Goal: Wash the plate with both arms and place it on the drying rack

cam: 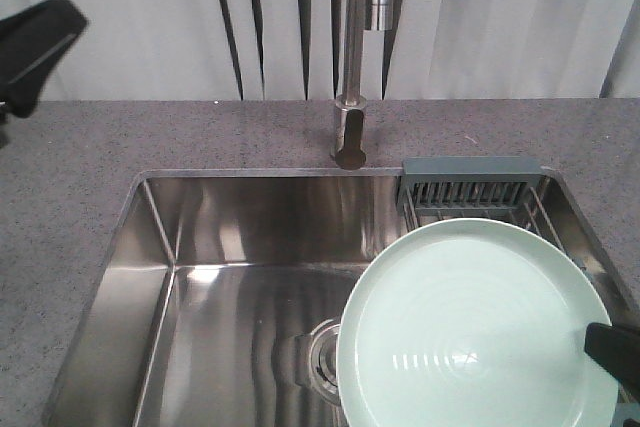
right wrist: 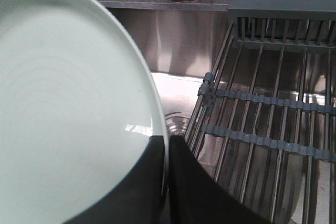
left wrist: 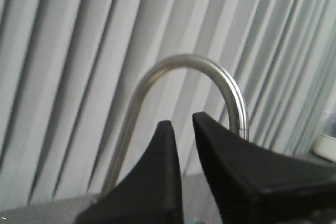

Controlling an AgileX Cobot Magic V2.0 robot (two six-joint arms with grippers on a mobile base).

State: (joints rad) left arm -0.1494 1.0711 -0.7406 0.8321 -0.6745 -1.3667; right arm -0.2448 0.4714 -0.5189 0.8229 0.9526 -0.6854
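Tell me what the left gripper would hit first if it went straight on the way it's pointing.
Most likely the faucet's curved steel neck, which arches right ahead of the left gripper; the curtain hangs behind it. Depth is hard to judge.

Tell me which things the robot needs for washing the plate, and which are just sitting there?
For the job:
the plate, pinched at its rim by the right hand
the drying rack
the left hand, holding nothing
the faucet
the sink

Just there:
the grey counter
the curtain behind
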